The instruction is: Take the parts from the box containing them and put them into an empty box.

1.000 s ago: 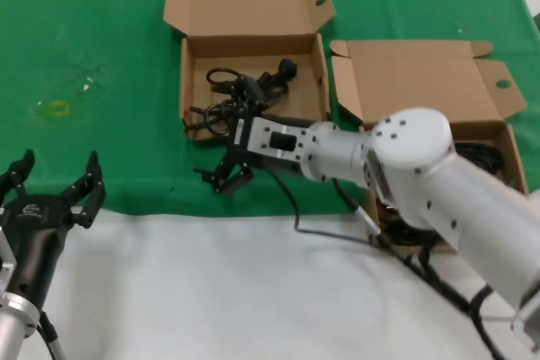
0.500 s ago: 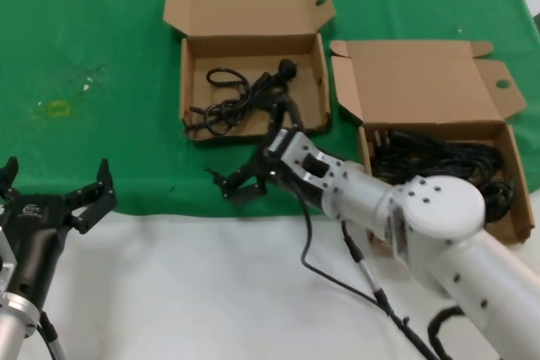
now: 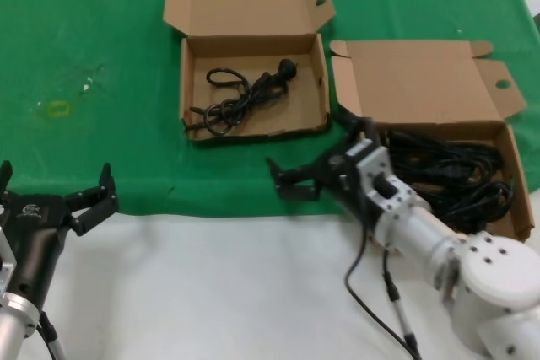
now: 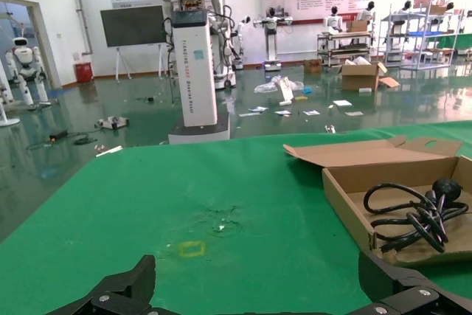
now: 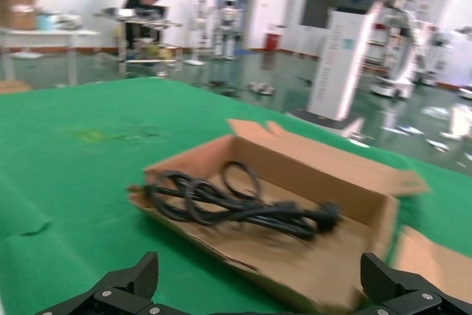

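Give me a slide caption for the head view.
Open right tool between two boxes, one cord delivered, left tool idle.

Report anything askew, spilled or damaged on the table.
Nothing serious. One power cord lies coiled inside the left box, the rest sit piled in the right box. The only oddity is a scuffed patch with a yellowish mark on the green cloth, left of the boxes.

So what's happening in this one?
A robot is moving power cords between two cardboard boxes. One cord lies in the far box. The right tool hangs open and empty over the green cloth, between that box and the nearer box, full of cords. The left tool waits open at the near edge.
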